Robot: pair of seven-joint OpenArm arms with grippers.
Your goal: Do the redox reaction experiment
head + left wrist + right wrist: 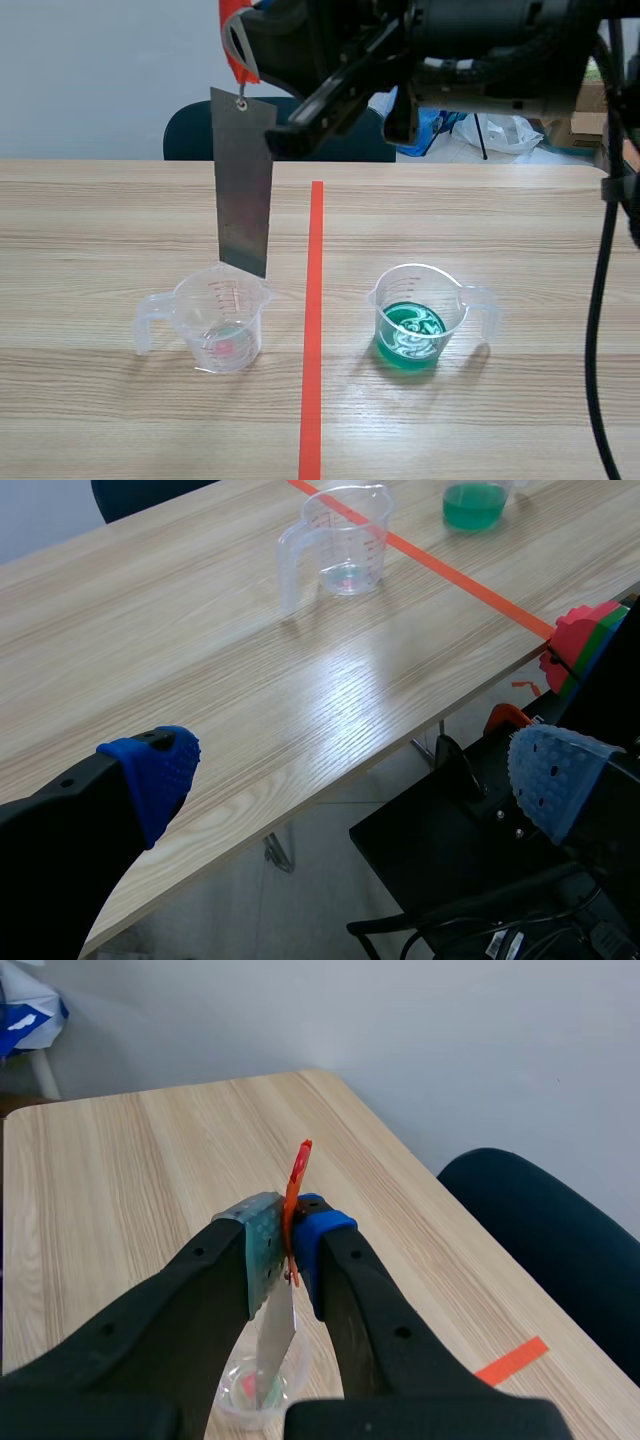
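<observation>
A grey metal strip [244,185] hangs upright from an orange-red tag [235,40]. My right gripper [248,48], raised across the scene's top, is shut on that tag [296,1182]. The strip's lower edge is level with the rim of a clear handled beaker [218,322], which holds a little clear liquid with a pink tint at the bottom. From the right wrist, the strip [276,1338] points down into this beaker [262,1388]. A second beaker [418,318], right of the tape line, holds green liquid. My left gripper [355,775] is open, off the table's edge, holding nothing.
An orange-red tape line [313,320] divides the wooden table [100,230] between the beakers. A dark chair [195,130] stands behind the table. Beside the left gripper, below the table edge, are a red, green and blue object [588,638] and black equipment with cables.
</observation>
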